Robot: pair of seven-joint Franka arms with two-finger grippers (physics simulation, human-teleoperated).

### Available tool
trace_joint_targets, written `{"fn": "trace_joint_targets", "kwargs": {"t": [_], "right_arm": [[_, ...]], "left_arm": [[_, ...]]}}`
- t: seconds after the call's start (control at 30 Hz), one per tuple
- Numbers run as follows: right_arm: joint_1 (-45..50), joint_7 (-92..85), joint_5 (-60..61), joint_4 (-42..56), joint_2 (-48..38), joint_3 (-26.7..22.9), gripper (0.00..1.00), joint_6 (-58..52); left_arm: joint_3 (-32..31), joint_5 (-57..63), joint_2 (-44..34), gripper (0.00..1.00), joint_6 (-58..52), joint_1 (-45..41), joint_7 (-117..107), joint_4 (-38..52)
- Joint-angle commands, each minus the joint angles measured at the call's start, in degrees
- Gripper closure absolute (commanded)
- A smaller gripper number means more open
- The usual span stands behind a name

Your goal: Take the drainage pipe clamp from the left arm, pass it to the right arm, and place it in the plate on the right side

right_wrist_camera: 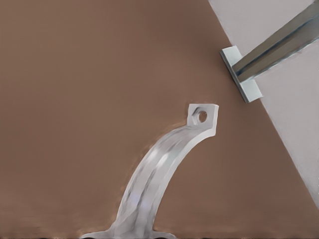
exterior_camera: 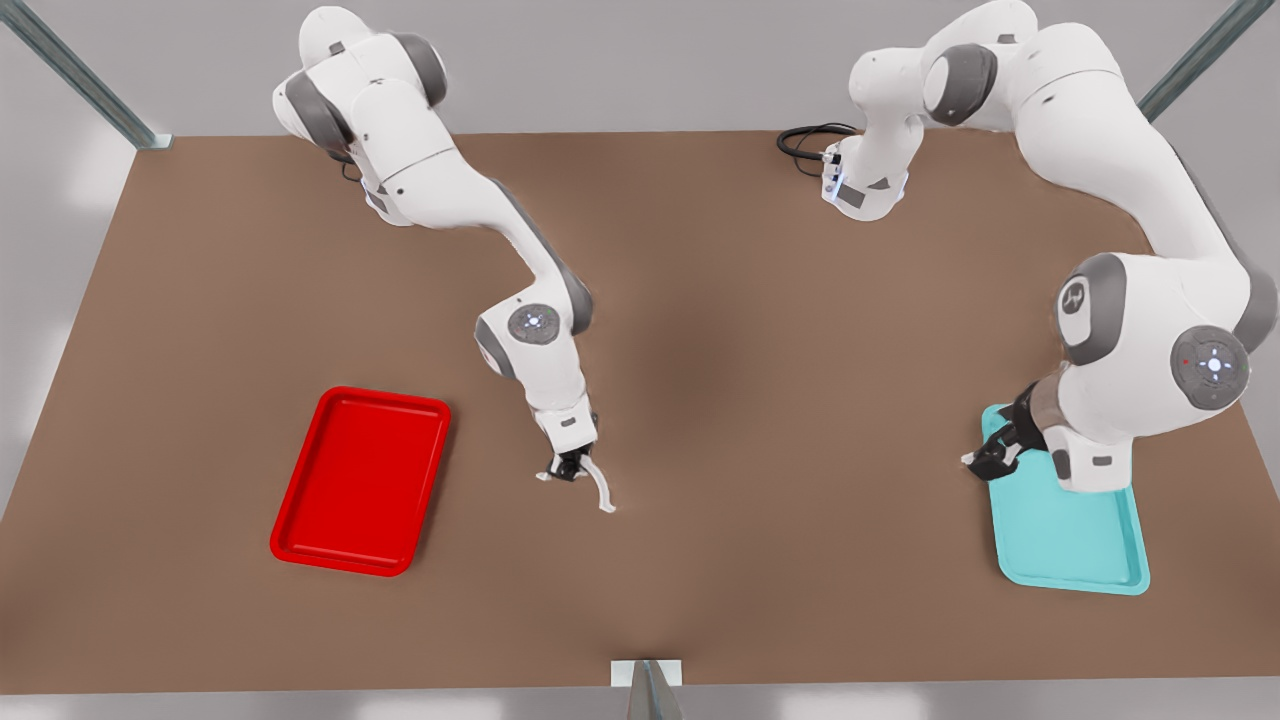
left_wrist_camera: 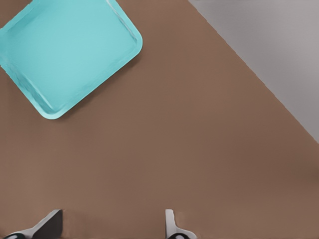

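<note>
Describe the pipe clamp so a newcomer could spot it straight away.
Start at the brown table, then the right gripper near its middle, beside the red tray. The clamp hangs from its shut fingers: a thin white curved strip with a holed end tab, far smaller than either tray.

Small white half-ring drainage pipe clamp (exterior_camera: 598, 487), thin and curved, a holed tab (right_wrist_camera: 203, 117) at its free end. Held at one end in the right tool (exterior_camera: 570, 470), arc hanging down over the worktop (exterior_camera: 700, 380) near its middle. Glossy red plate (exterior_camera: 362, 480), rectangular with rounded corners and low rim, flat toward the front view's left, apart from the clamp.
</note>
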Motion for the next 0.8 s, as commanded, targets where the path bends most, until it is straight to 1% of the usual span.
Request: {"fn": "trace_joint_targets", "kwargs": {"t": [0.0, 0.03, 0.07, 0.17, 0.27, 0.3, 0.37, 0.53, 0.57, 0.6, 0.77], "right_arm": [[-3.68, 0.02, -0.25, -2.95, -3.03, 0.0, 0.79, -5.84], [-5.71, 0.02, -0.17, -2.95, -4.87, -0.08, 0.79, -12.51], [-8.08, 0.55, -0.08, -2.86, -6.02, -0.08, 0.79, -17.54], [-15.64, -0.15, -0.34, -2.24, -6.98, -0.17, 0.79, -27.3], [-23.72, -4.98, -0.43, -2.42, -5.58, -0.17, 0.79, -28.01], [-25.75, -5.78, -0.43, -2.33, -4.44, -0.17, 0.79, -27.92], [-27.59, -6.83, -0.52, -2.95, -3.21, -0.17, 0.79, -28.01], [-27.24, -6.57, -0.78, -4.18, -2.94, -0.08, 0.79, -27.83], [-27.59, -6.66, -0.43, -4.0, -2.59, -0.08, 0.22, -27.65], [-27.77, -6.92, -0.08, -3.83, -2.06, -0.08, 0.0, -27.65], [-27.77, -7.18, -0.17, -3.48, -1.89, -0.08, 0.0, -27.48]], "left_arm": [[-0.51, 4.71, -13.96, 0.0, -0.91, -0.29, 54.3, -18.87], [-0.77, 0.69, -21.07, 0.0, 5.87, -0.92, 45.59, -30.23], [-0.86, 0.15, -17.55, 0.0, -0.21, -0.83, 45.49, -26.98], [-0.95, 0.06, -17.9, 0.0, -3.02, -0.66, 45.32, -26.71], [-0.95, 0.06, -18.16, 0.0, -3.63, -1.09, 45.32, -25.92], [-1.3, -1.87, -18.17, 0.0, -3.72, -1.01, 45.23, -25.84], [-1.3, -2.22, -17.9, 0.0, -3.72, -0.74, 45.23, -25.92], [-1.3, -2.14, -17.73, 0.0, -3.46, -0.74, 45.4, -25.92], [-1.3, -2.14, -17.73, 0.0, -3.46, -0.66, 45.4, -25.92], [-1.3, -2.14, -17.73, 0.0, -3.37, -0.66, 45.4, -25.92], [-1.21, -1.96, -17.73, 0.0, -3.46, -0.66, 45.49, -25.84]]}}
